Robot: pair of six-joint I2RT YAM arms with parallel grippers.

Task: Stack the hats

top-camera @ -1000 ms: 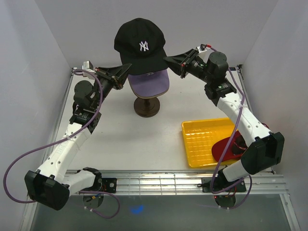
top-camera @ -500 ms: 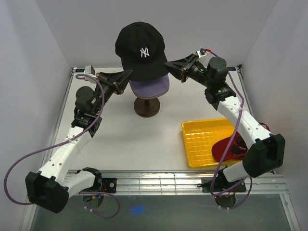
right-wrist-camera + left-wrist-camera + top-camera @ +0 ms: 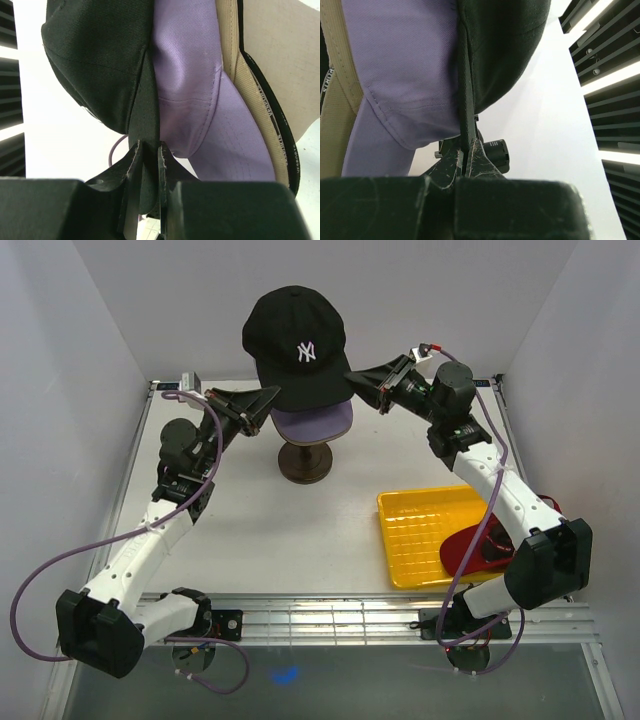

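**Black cap** (image 3: 295,350), white NY on the front: held up over the stand at the far middle of the table (image 3: 270,530), gripped at its lower edge from both sides.

**Left gripper** (image 3: 266,402): clenched on the cap's left edge. In the left wrist view the fabric is pinched thin between its fingers (image 3: 482,159).

**Right gripper** (image 3: 356,381): clamped on the opposite edge in the same way (the black rim runs straight down into the narrow gap of the jaws).

**Lavender cap** (image 3: 315,422): directly beneath the black one, brim toward the near side. The wrist views show the two fabrics side by side; whether they touch cannot be told.

**Tan cap** (image 3: 252,100): under the lavender one, only its edge showing, against a beige head form (image 3: 285,55).

**Dark wooden stand** (image 3: 305,462): upright beneath the pile.

**Red cap** (image 3: 466,548): lying in the yellow tray (image 3: 415,535) at near right, partly hidden by the right arm.
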